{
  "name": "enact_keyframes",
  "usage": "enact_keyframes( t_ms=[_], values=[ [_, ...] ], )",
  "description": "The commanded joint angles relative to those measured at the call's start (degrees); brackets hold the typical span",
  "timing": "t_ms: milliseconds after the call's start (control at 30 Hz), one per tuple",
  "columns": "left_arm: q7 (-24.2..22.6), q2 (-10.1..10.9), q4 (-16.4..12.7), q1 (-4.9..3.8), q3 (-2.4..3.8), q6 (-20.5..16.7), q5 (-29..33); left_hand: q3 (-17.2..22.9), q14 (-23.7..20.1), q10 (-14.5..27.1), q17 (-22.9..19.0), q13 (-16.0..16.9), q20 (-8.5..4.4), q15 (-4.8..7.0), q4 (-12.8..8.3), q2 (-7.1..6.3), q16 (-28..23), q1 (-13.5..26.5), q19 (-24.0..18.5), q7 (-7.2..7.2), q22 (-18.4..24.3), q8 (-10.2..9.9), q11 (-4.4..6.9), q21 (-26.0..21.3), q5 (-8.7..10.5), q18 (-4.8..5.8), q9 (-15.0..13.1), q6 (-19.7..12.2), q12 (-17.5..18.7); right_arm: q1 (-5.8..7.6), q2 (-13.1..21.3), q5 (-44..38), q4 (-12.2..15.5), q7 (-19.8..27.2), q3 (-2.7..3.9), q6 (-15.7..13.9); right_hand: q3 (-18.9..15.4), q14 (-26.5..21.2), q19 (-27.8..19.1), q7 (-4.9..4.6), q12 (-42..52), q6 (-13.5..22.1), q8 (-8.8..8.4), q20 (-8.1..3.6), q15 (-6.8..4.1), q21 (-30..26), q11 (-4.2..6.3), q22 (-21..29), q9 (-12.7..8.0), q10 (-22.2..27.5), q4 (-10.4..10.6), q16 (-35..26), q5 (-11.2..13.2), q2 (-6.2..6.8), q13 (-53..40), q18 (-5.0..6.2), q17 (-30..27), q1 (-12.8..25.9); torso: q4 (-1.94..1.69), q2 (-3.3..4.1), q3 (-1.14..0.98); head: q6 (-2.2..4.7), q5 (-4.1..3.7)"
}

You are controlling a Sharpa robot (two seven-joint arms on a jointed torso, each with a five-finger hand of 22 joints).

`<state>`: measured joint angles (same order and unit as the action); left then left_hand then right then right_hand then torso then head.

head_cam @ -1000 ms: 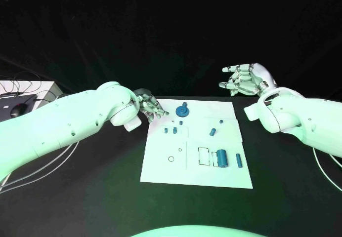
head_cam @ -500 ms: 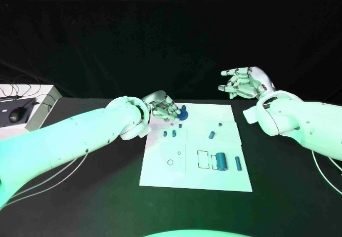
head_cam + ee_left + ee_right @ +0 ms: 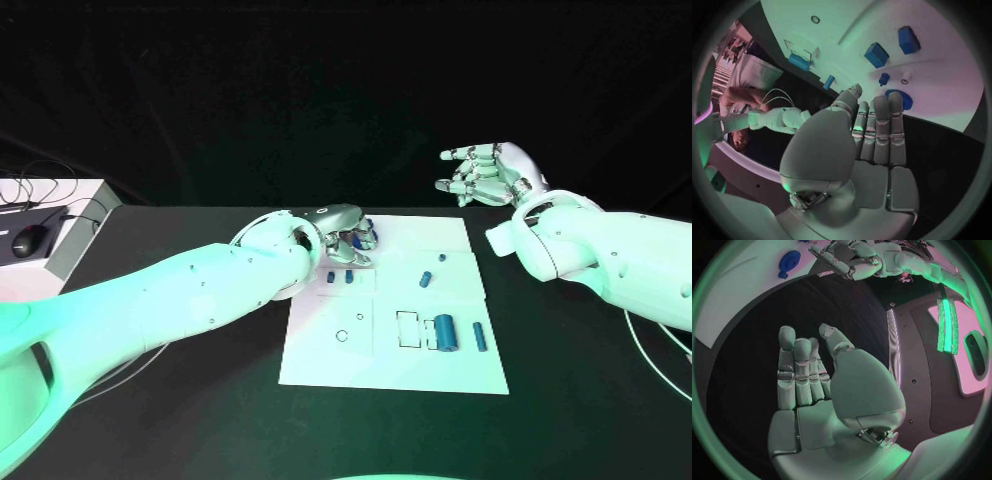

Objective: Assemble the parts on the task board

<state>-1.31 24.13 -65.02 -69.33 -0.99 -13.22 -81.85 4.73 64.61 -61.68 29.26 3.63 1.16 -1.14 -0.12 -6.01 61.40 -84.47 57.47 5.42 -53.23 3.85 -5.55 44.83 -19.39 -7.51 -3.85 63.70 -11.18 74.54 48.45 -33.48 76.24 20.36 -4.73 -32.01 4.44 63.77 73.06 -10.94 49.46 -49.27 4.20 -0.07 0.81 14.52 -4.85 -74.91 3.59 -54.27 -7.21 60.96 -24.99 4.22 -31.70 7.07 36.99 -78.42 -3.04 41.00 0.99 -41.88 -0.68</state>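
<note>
At the task board's [image 3: 389, 350] far left corner, left hand [image 3: 346, 238] hovers over the round blue part [image 3: 898, 99], fingers curled, holding nothing — lower squarely, close evenly; right hand [image 3: 486, 172] open, empty, well apart

A black table [image 3: 173, 400] is seen under greenish light, backed by a dark, unlit backdrop [image 3: 289, 90]. At the table's far left corner a white box [image 3: 65, 225] is set, on which a dark computer mouse [image 3: 29, 241] and thin black cables [image 3: 36, 180] are laid. Beyond the table, a grey panel [image 3: 932, 365] carrying a bright green light strip [image 3: 946, 322] is shown in the right wrist view.
</note>
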Motion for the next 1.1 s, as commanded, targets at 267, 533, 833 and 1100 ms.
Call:
enact_keyframes(
  t_ms=[267,533,833,1100],
  values=[
    [3.2,-1.7,1.9,0.11,-0.15,0.2,-9.0,1.2,2.0,-1.5,-2.4,-0.1,0.26,0.06,1.0,-1.36,4.8,-0.2,1.3,0.11,-2.8,-0.2,0.01,3.1,0.04,-2.14,0.1,0.5,2.2,0.0,-0.1,-0.7,0.2,0.9,0.02,-0.1,0.1,-0.3,-0.3,-0.25,-0.2,0.0,0.21,-0.02,-0.05,-0.3,0.32,-1.2,0.0,0.0,-0.3,-0.3,-0.2,-0.4,0.0,0.69,-0.1,0.3,0.04,0.04,0.03,-0.01,-0.14],
    [4.9,-2.1,2.7,0.11,-0.17,1.7,-10.2,3.0,2.7,-2.9,-3.7,-0.1,0.25,0.31,1.0,-1.27,6.7,-0.5,1.8,0.06,-3.9,-0.3,0.29,4.2,-0.05,-2.66,0.1,1.8,3.2,0.0,-0.1,-0.7,0.2,0.9,0.03,-0.1,0.2,-0.2,-0.2,-0.23,-0.2,-0.2,0.25,-0.05,-0.09,-0.3,0.35,-1.2,0.1,-0.1,-0.3,-0.3,-0.4,-0.44,0.2,0.69,-0.1,0.3,0.0,0.02,0.01,-0.15,-0.27],
    [5.1,-2.9,4.1,0.18,-0.26,3.0,-10.4,4.5,3.5,-4.6,-4.2,-0.1,-0.17,0.7,0.7,-1.31,7.5,0.3,2.1,-0.19,-4.6,-0.3,0.79,5.0,-0.07,-2.58,0.1,2.4,3.9,0.0,-0.2,-0.8,0.3,0.9,0.03,0.0,0.2,-0.2,-0.2,-0.23,-0.2,-0.2,0.25,-0.05,-0.09,-0.3,0.35,-1.2,0.1,-0.1,-0.3,-0.3,-0.4,-0.44,0.2,0.69,-0.1,0.3,0.07,0.08,0.08,-0.39,-0.24],
    [5.3,-3.1,4.8,0.3,-0.31,3.5,-10.3,4.9,3.8,-5.0,-4.5,-0.1,-0.22,0.79,0.6,-1.41,7.7,0.7,2.3,-0.09,-4.7,-0.3,0.88,5.2,-0.03,-2.62,0.1,1.9,4.2,0.0,-0.2,-0.9,0.3,0.9,0.03,0.0,0.2,-0.2,-0.2,-0.23,-0.2,-0.2,0.25,-0.05,-0.09,-0.3,0.35,-1.2,0.1,-0.1,-0.3,-0.3,-0.4,-0.44,0.2,0.69,-0.1,0.3,-0.01,0.03,0.04,-0.57,-0.36]
  ],
)
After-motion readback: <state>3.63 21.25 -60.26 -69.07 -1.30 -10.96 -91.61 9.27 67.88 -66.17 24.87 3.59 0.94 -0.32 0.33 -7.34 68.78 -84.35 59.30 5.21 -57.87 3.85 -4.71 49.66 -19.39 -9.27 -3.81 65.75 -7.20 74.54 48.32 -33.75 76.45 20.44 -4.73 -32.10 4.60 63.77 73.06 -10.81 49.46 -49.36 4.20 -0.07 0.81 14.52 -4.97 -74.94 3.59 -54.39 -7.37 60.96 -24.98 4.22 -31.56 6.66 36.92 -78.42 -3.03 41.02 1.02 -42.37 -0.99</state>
